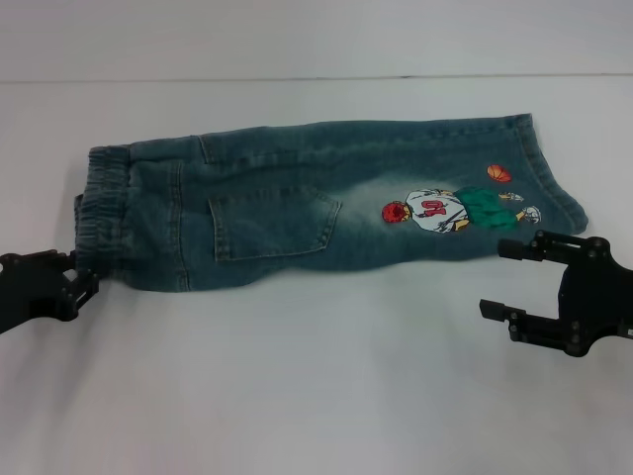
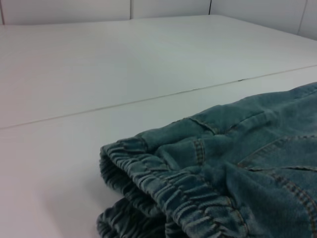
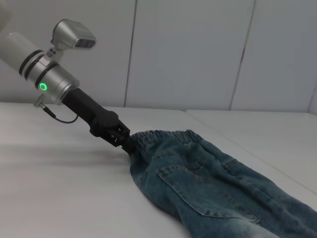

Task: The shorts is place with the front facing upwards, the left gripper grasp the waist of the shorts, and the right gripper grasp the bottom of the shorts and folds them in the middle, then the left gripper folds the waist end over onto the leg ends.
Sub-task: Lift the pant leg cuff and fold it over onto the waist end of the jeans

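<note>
The denim shorts [image 1: 297,198] lie flat on the white table, folded lengthwise, with a pocket and the cartoon patch [image 1: 445,210] facing up. The ruffled waist of the shorts [image 1: 104,208] is at the left and the hemmed leg ends [image 1: 549,168] are at the right. My left gripper [image 1: 87,282] is at the near corner of the waist, and in the right wrist view the left gripper [image 3: 128,144] is closing on the elastic band [image 3: 163,136]. The left wrist view shows the waistband [image 2: 163,183] close up. My right gripper [image 1: 495,278] stands open just in front of the leg ends, holding nothing.
The white table [image 1: 297,396] stretches bare in front of the shorts. A seam line [image 1: 297,78] crosses the table behind them, and pale wall panels [image 3: 198,49] stand beyond the far edge.
</note>
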Action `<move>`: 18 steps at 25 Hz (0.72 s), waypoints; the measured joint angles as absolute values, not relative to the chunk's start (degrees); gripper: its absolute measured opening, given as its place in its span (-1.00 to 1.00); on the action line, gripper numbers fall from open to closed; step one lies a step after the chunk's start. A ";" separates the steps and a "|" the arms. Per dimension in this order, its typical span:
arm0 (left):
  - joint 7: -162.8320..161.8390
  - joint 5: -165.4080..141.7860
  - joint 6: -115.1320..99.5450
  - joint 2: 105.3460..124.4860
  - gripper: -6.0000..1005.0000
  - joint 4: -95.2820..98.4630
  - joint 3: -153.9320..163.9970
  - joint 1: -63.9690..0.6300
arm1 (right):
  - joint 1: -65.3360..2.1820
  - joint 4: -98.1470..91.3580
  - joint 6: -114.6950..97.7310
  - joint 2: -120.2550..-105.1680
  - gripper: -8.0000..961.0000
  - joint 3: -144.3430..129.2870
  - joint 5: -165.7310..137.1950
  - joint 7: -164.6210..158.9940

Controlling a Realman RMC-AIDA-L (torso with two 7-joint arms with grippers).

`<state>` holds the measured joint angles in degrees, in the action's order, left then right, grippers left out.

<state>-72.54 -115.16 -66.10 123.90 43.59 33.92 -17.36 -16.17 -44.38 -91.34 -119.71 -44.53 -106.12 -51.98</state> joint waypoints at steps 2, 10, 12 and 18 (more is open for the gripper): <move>-72.62 -115.14 -66.23 123.91 -0.15 43.59 33.93 -17.49 | -16.17 -44.38 -91.31 -119.71 0.47 -44.49 -106.02 -51.97; -75.91 -114.55 -69.87 123.93 -0.75 45.53 33.69 -17.62 | -16.48 -43.83 -90.66 -119.88 0.47 -41.40 -105.76 -51.88; -78.93 -114.11 -72.30 123.93 -0.82 47.96 33.54 -17.67 | -16.63 -43.15 -89.52 -120.00 0.47 -40.22 -104.93 -52.01; -87.43 -111.08 -80.26 124.14 -0.88 58.45 33.60 -17.45 | -17.88 -37.52 -82.17 -120.02 0.46 -39.50 -99.09 -50.75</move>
